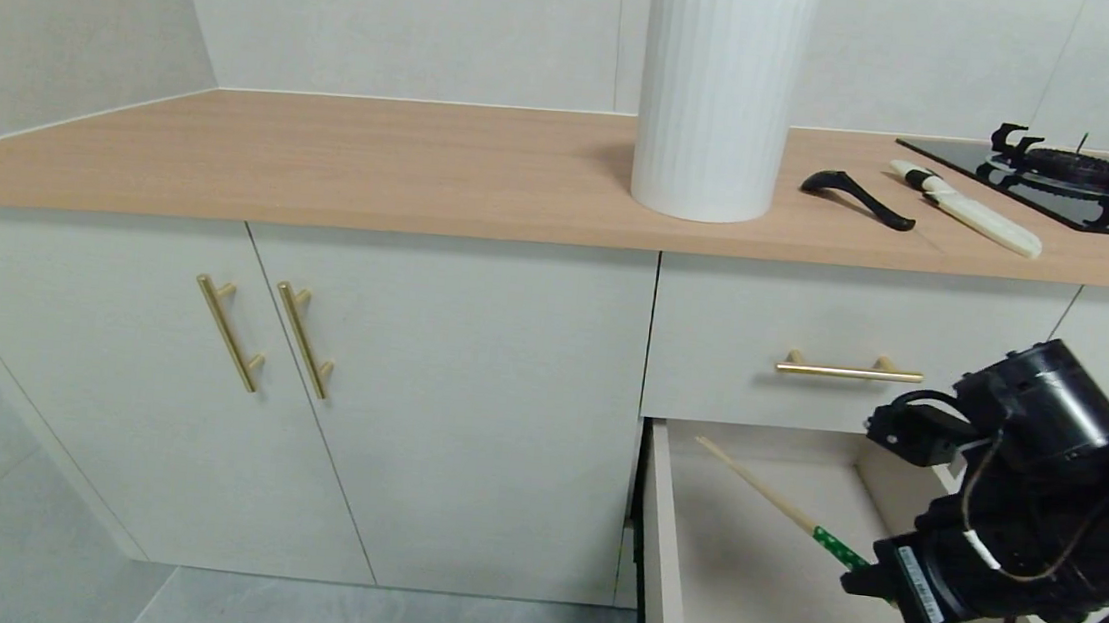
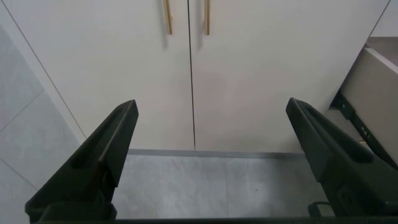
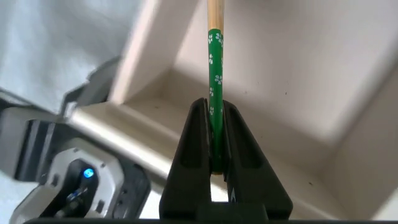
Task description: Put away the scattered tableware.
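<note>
Chopstick (image 1: 769, 496) (image 3: 215, 50): a pale wooden stick with a green, white-patterned upper section. It is clamped at the green end between the closed fingers of the right end effector (image 1: 854, 577) (image 3: 214, 115) and slants over the open drawer (image 1: 665, 542), with its bare tip pointing toward the drawer's rear left corner. Knife (image 1: 965, 209): cream blade, light handle with a dark band, lying flat on the bench (image 1: 327, 161). Black utensil (image 1: 856, 197): curved, lying flat just left of the knife and not touching it.
</note>
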